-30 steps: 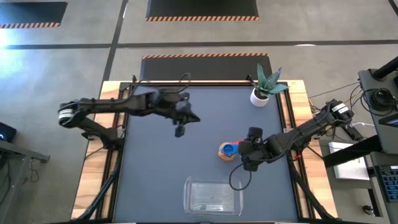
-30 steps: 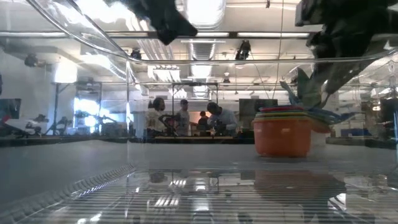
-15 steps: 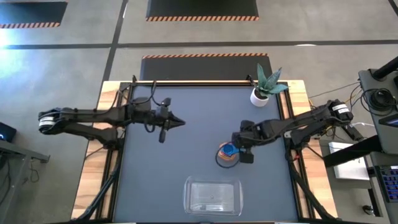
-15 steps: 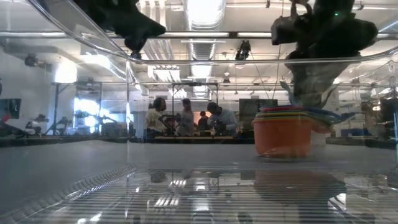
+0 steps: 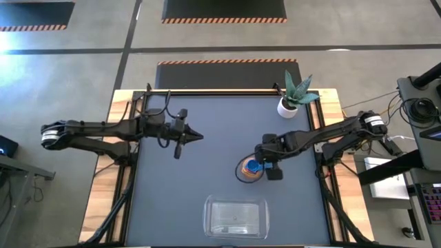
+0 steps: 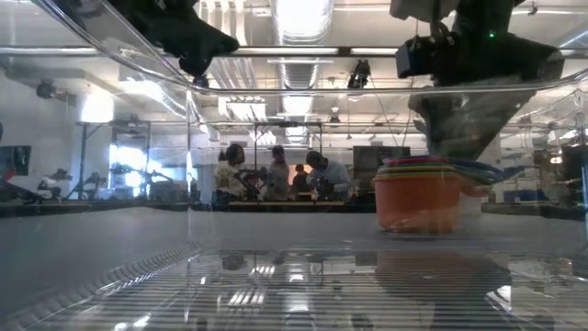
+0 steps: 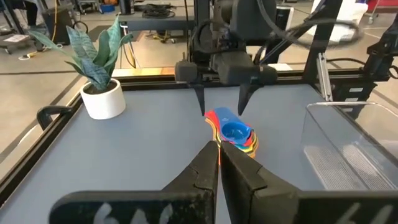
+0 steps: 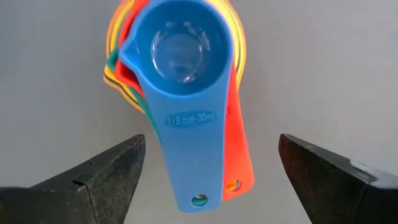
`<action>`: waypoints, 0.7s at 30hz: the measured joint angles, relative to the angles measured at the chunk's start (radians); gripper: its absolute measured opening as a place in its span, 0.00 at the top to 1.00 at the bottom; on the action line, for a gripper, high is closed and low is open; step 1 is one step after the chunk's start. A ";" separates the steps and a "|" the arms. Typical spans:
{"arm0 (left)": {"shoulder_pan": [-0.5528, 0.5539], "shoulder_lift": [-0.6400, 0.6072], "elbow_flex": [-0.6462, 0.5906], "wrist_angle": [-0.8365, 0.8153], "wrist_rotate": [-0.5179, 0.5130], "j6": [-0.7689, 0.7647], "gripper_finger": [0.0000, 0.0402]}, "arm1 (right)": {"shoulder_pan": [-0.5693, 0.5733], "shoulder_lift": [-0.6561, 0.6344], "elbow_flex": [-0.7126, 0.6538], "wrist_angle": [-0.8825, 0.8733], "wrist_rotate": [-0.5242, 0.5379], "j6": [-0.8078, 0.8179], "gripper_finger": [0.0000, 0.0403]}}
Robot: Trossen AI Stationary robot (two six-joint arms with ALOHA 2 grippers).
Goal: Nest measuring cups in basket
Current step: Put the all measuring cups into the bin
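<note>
The measuring cups (image 5: 249, 169) stand nested in one stack on the dark table, an orange one outermost (image 6: 418, 200) and a blue one (image 8: 180, 46) on top, their handles fanned to one side. My right gripper (image 8: 211, 142) hovers open just over those handles, one finger on either side, touching nothing. It also shows in the left wrist view (image 7: 222, 111). My left gripper (image 7: 218, 147) is shut and empty, held level over the table's left half (image 5: 198, 136). The clear basket (image 5: 236, 217) rests flat at the near edge.
A white pot with a spiky plant (image 5: 289, 105) stands at the far right corner. The low view looks through the basket's clear wall (image 6: 276, 276). People stand in the room beyond the table (image 6: 276, 175). Bare dark table lies between the stack and my left gripper.
My right gripper has swung from the stack's right side toward the table's left, over the cup handles, turning as it went. My left arm has drawn back toward the table's left edge and its gripper has tipped up to nearly level. The stack has stayed put.
</note>
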 joint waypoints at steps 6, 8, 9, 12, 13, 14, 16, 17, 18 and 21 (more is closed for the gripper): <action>0.000 0.010 0.003 0.001 0.000 0.000 1.00 | -0.002 0.053 0.000 0.000 0.000 -0.030 0.11; 0.000 0.009 0.003 0.001 0.000 0.000 1.00 | -0.002 0.074 0.000 0.000 0.000 -0.044 0.11; 0.000 0.009 0.003 0.001 0.000 0.000 1.00 | -0.002 0.083 0.000 0.001 0.001 -0.049 0.11; 0.000 0.009 0.003 0.001 0.000 0.000 1.00 | -0.009 0.112 0.000 0.002 0.001 -0.059 0.11; 0.000 0.009 0.003 0.001 0.001 0.000 1.00 | -0.012 0.123 0.000 0.002 0.002 -0.062 0.11; 0.000 0.009 0.003 0.001 0.000 0.000 1.00 | -0.017 0.129 0.000 0.002 0.002 -0.070 0.11; 0.000 0.009 0.003 0.001 0.001 -0.001 1.00 | -0.025 0.144 0.000 0.009 0.003 -0.090 0.12; 0.000 0.009 0.003 0.001 0.001 -0.002 1.00 | -0.030 0.149 0.000 0.016 0.003 -0.097 0.12; 0.000 0.009 0.003 0.001 0.001 -0.003 1.00 | -0.034 0.155 0.000 0.022 0.003 -0.104 0.13; 0.000 0.009 0.003 0.001 0.001 -0.004 1.00 | -0.041 0.164 0.000 0.041 0.000 -0.116 0.15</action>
